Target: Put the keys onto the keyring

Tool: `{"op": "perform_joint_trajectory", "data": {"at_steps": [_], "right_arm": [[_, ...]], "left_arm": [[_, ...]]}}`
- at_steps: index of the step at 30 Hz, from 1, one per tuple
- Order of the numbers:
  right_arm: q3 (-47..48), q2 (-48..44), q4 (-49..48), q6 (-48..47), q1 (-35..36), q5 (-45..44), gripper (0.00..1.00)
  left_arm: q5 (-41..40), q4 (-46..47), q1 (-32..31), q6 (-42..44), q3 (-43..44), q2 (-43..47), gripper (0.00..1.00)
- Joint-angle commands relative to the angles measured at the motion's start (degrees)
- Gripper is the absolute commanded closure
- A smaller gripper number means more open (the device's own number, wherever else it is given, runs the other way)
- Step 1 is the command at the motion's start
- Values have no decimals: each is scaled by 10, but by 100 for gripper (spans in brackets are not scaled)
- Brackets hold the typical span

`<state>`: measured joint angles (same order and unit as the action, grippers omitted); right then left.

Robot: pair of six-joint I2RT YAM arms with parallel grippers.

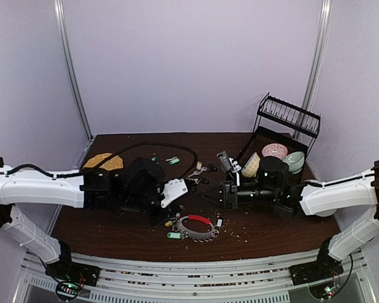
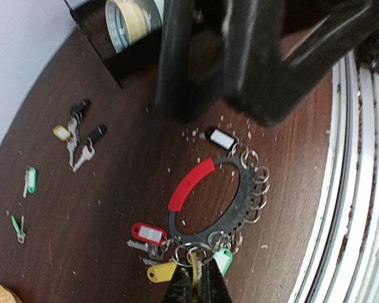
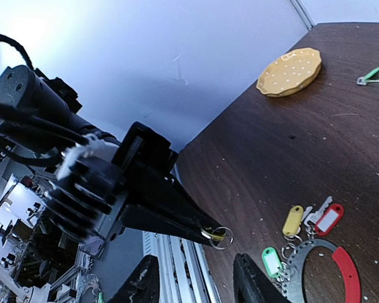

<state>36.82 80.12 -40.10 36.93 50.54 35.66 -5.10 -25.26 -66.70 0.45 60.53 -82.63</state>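
The left end effector (image 3: 208, 233) is pinched tight on a small silver split ring (image 3: 220, 238) and holds it up, I think so the wide-open right end effector (image 3: 194, 268) can reach it. The big round keyring with a red plastic arc (image 2: 191, 184) lies flat on the dark brown wooden counter (image 2: 101, 208) nearby. It has four tags: red, yellow, green and black. Several keys lie loose, among them a green-tagged silver key (image 2: 29, 180) and a second green-tagged key (image 2: 17, 227)
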Motion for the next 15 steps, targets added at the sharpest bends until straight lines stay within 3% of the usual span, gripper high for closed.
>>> {"op": "perform_joint_trajectory", "data": {"at_steps": [1,7,15], "right_arm": [[0,2,-107,81,8,-4,56],[43,-6,-34,44,34,-13,50],[88,19,-24,40,54,12,59]], "left_arm": [[-47,265,-24,59,-102,116,100],[-106,473,-57,193,-225,196,100],[-122,551,-72,271,-248,209,100]]}}
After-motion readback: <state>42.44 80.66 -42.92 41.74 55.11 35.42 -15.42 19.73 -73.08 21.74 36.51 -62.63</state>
